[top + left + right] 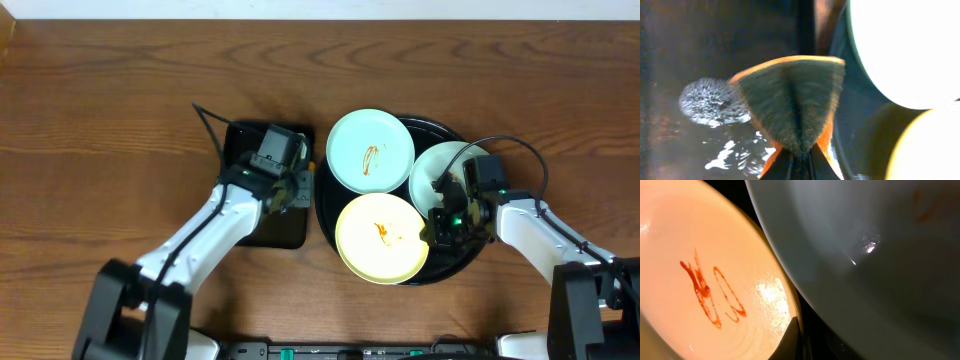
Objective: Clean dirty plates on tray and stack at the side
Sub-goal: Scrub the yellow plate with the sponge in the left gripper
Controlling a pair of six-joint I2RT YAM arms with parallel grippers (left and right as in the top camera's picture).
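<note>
On round tray (432, 124), your right fingers (790, 342) pinch yellow plate by rim, beside mint plate: thin hold, may slip and drop. Left fingers (780, 167) clamp sponge (790, 100) over small tray (285, 235); hard scrub could twist plate loose.

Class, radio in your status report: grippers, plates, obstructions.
Left gripper shut on sponge over small tray. Right gripper shut on yellow plate rim. Yellow plate, left mint plate smeared, on round tray. No obstruction seen.
</note>
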